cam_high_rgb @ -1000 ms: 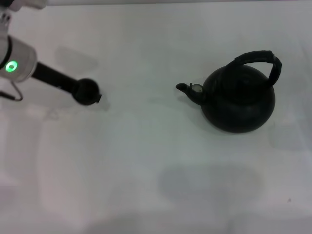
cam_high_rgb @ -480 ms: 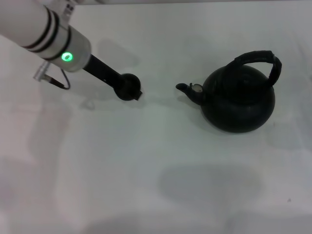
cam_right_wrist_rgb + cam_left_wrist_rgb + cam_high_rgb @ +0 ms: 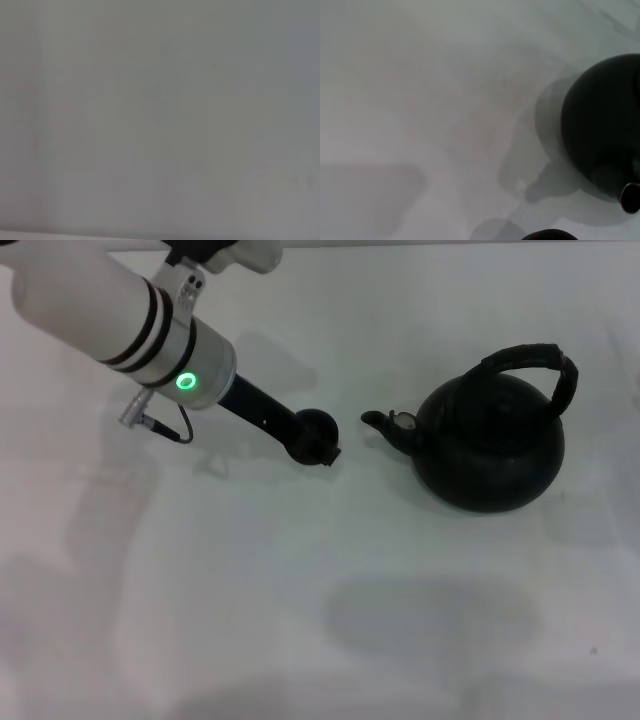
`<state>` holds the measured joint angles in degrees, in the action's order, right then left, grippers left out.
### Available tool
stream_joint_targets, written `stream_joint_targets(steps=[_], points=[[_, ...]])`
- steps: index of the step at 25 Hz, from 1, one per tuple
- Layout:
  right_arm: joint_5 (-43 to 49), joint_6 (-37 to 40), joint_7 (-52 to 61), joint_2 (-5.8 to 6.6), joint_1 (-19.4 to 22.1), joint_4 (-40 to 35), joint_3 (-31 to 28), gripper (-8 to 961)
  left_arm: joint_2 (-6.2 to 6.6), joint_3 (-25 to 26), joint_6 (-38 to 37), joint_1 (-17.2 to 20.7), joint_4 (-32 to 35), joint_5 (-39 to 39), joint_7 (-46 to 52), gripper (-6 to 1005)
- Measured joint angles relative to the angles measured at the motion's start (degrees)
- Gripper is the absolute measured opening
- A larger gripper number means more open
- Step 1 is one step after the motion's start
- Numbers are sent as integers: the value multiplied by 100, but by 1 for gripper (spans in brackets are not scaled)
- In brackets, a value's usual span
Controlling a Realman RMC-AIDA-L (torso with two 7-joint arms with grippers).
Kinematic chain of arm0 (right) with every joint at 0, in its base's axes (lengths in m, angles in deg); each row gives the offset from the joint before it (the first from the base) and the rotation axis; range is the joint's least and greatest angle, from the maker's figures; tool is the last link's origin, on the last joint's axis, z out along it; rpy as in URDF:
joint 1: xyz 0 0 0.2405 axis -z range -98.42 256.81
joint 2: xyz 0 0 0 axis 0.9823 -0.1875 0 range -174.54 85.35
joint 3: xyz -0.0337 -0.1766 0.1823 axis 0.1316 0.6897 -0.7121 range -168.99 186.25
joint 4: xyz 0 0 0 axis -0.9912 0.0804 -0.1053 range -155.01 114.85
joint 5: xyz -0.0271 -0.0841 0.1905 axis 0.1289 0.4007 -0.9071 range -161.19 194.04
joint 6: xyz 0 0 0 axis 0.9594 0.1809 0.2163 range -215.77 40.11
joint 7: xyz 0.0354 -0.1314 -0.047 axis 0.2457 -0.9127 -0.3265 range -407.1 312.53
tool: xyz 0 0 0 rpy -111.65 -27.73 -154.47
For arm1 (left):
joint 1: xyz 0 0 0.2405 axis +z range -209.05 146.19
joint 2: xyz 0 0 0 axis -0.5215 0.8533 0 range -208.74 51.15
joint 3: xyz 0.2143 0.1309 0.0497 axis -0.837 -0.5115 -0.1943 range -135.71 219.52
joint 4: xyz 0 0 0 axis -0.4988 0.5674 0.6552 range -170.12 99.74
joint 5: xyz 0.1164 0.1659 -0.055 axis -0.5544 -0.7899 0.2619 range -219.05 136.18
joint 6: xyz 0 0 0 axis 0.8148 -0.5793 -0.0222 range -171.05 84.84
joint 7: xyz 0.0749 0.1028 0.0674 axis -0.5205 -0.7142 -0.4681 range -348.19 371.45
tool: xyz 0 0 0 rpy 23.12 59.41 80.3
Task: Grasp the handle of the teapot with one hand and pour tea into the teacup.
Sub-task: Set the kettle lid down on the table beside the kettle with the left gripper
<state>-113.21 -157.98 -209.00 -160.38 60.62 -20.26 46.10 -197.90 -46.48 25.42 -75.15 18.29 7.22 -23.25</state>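
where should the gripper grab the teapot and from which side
Grip the handle, the thick black arch over the teapot. It stands upright and clear of the body, so coming down from above at its crest looks best. The left gripper is beside the spout, still apart from the pot.

Plain white table (image 3: 300, 580) fills nearly the whole head view, matte, no cloth, no markings apart from a tiny dark speck near the lower right corner. Soft diffuse light from above; a broad faint grey shadow patch sits low centre-right, other pale smudgy shadows lie across the left side and upper left. A thin paler strip runs along the top edge of the frame, where the table's far edge seems to end. Left wrist view: same white table (image 3: 420, 100), soft grey shadows lower left and centre. Right wrist view: only bare pale grey-white surface (image 3: 160, 120), featureless.
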Motion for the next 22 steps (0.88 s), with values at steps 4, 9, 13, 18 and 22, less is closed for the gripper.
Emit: stream_joint_targets(steps=[4,9,13,18,22], points=[[0,-22,0,-7,2,8,1,877,-7,-55,-72,-67,-290,77,-27,704],[-1,-25,0,-6,4,22,-12,877,-8,-62,-157,-61,-376,81,-65,704],[-1,-26,0,-5,1,34,-4,877,-8,-183,-252,-45,-378,83,-70,704],[-1,-45,0,-5,-2,56,-5,876,-8,-539,-338,-67,-381,83,-58,703],[-1,-54,0,-5,-3,71,-8,876,-7,-597,-381,-80,-382,83,-43,704]])
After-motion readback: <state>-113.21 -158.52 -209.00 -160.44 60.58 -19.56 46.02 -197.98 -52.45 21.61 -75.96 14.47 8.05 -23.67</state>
